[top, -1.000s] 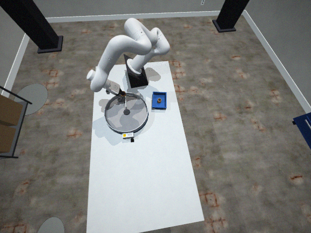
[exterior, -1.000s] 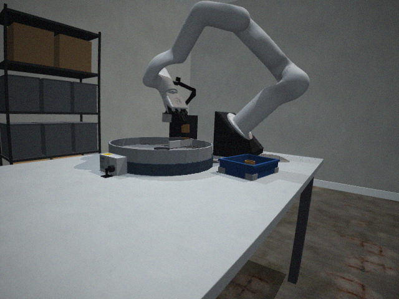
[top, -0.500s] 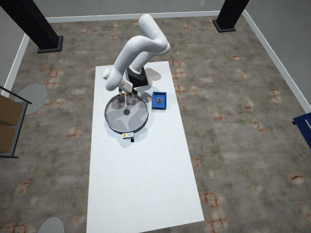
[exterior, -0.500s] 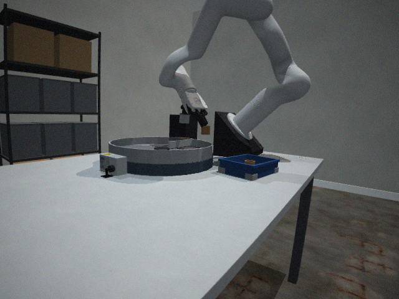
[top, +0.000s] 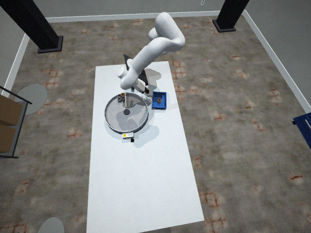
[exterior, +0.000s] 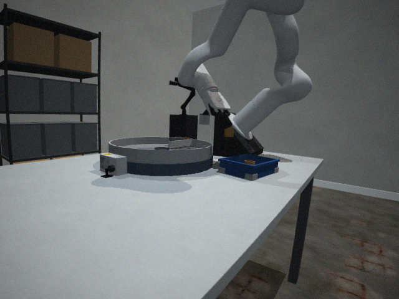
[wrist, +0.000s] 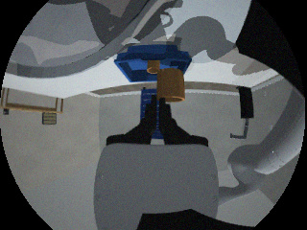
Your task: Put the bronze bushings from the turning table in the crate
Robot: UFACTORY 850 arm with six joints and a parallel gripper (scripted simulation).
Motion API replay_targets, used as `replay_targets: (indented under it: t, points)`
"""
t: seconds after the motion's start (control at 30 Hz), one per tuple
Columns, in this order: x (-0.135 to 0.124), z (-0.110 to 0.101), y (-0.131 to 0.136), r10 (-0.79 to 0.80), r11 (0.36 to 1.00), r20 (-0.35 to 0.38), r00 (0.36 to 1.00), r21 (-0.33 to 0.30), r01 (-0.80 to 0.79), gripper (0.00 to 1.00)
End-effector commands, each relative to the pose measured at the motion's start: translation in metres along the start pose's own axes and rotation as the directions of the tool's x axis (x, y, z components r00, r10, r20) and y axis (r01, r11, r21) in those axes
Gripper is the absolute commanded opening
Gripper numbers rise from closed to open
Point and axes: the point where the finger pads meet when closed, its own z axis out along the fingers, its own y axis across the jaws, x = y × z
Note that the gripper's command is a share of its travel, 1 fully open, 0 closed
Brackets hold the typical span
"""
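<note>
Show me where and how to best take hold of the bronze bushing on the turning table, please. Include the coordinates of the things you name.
I would come from above and pinch its upper wall, one finger inside the hole. The bronze bushing (top: pixel 122 95) (exterior: pixel 184 138) stands upright, open end up, on the turning table (top: pixel 112 121) (exterior: pixel 161 157) (wrist: pixel 48 72). Choose the wall away from the steel bushings (top: pixel 119 99), because they crowd its other side.

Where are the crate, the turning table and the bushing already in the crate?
crate (top: pixel 153 100) (exterior: pixel 240 167): top and exterior views, side walls
turning table (top: pixel 134 120) (exterior: pixel 161 157): top, bare surface; exterior, outer wall
bushing (top: pixel 159 102) (exterior: pixel 249 161): top and exterior, side
</note>
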Motion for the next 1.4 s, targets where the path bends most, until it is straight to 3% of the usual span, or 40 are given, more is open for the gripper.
replay_targets:
  t: [0.0,0.27,0.53,1.37]
  points:
    - [-0.032,0.026,0.005,-0.001,1.000,-0.003,1.000,0.004,0.001,0.00]
    - [-0.078,0.064,0.016,-0.001,1.000,-0.003,1.000,0.004,0.001,0.00]
    - [-0.094,0.079,0.020,-0.001,1.000,-0.003,1.000,0.004,0.001,0.00]
    - [-0.091,0.090,0.021,-0.001,1.000,-0.003,1.000,0.004,0.001,0.00]
